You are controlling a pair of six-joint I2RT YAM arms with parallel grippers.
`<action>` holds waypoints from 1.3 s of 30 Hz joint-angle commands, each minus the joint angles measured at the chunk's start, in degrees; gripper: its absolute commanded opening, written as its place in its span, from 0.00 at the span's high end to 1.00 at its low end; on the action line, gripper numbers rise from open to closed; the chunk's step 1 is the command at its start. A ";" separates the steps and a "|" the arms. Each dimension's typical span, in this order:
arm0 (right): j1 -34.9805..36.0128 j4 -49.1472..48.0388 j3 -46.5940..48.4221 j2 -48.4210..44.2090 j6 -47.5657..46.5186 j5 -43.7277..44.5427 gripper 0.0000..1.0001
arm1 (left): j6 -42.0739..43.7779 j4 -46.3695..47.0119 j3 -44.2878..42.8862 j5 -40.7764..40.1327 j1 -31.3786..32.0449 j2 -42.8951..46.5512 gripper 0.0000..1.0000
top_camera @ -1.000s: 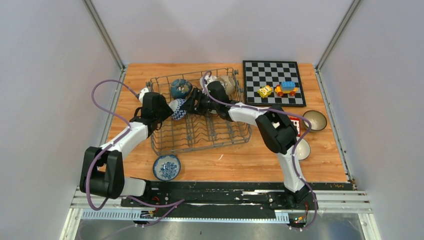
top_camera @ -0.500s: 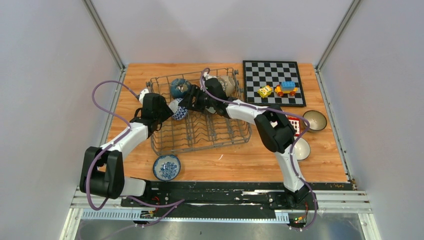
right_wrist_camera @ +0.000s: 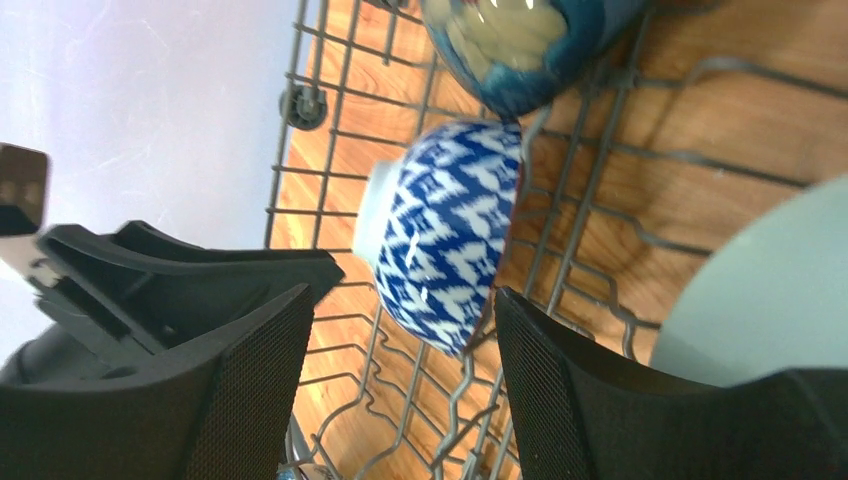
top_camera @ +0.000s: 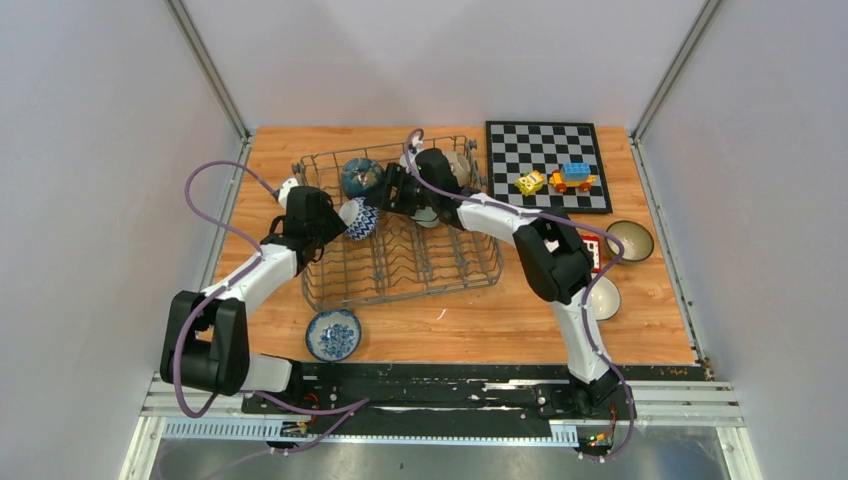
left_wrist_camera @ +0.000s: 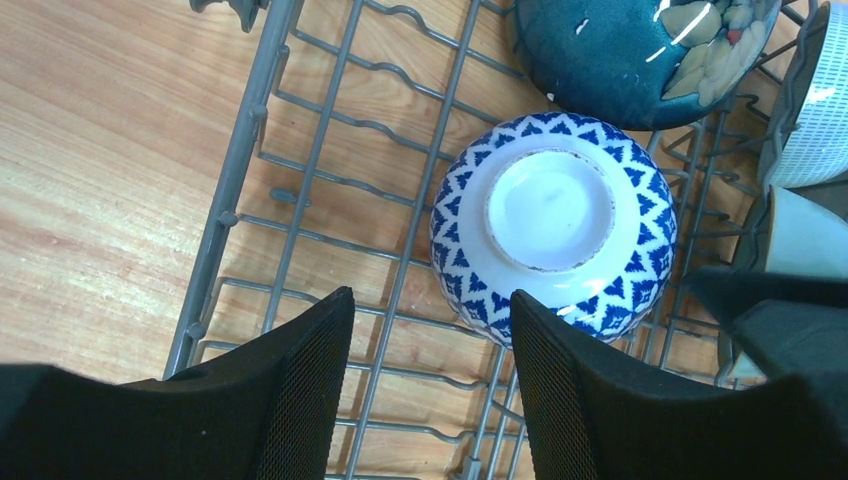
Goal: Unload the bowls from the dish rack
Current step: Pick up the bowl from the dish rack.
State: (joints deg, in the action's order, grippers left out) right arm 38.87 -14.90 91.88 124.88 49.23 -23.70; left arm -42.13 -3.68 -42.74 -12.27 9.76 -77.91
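Note:
The grey wire dish rack [top_camera: 404, 272] sits mid-table. Inside it a blue-and-white bowl [top_camera: 361, 218] stands on edge, its white foot facing my left wrist camera [left_wrist_camera: 553, 228]. Behind it leans a dark teal bowl [top_camera: 361, 177] [left_wrist_camera: 640, 55], and a beige bowl [top_camera: 459, 168] sits at the rack's far right. My left gripper [top_camera: 336, 224] [left_wrist_camera: 430, 305] is open just short of the patterned bowl, holding nothing. My right gripper [top_camera: 393, 194] [right_wrist_camera: 402, 300] is open on the bowl's [right_wrist_camera: 445, 232] other side, apart from it. A pale green bowl [right_wrist_camera: 765, 290] lies beside its right finger.
On the table stand a blue patterned bowl [top_camera: 333, 333] near the front, a brown bowl [top_camera: 629, 240] and a white bowl [top_camera: 604, 298] at the right. A chessboard [top_camera: 540, 150] with toy blocks [top_camera: 560, 180] lies at the back right. Rack wires [left_wrist_camera: 240, 180] run under both grippers.
My right gripper has drawn back from the blue-and-white bowl toward the rack's far side, and its jaws have widened slightly. The bowl has shifted a little. The left arm has barely moved.

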 commanded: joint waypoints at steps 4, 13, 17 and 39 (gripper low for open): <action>-0.73 1.10 6.92 4.87 -0.93 -5.76 0.32 | 0.43 0.51 -1.56 -1.18 -0.62 -1.92 0.39; -0.24 4.62 5.11 3.23 -2.55 -2.77 0.29 | 0.29 0.94 -1.65 -0.91 -0.62 -2.65 0.39; -0.29 4.80 2.48 1.38 -3.26 -0.74 0.28 | 0.14 1.33 -1.47 -0.67 -0.62 -2.80 0.40; 0.55 -5.66 5.72 6.27 4.94 -10.15 0.42 | -0.28 2.67 -0.68 0.89 -0.62 -4.18 0.43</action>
State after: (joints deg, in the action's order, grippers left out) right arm 38.72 -16.75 95.44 129.32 51.53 -30.61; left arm -42.19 -3.03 -42.85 -11.64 9.45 -81.41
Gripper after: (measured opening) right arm 0.586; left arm 0.575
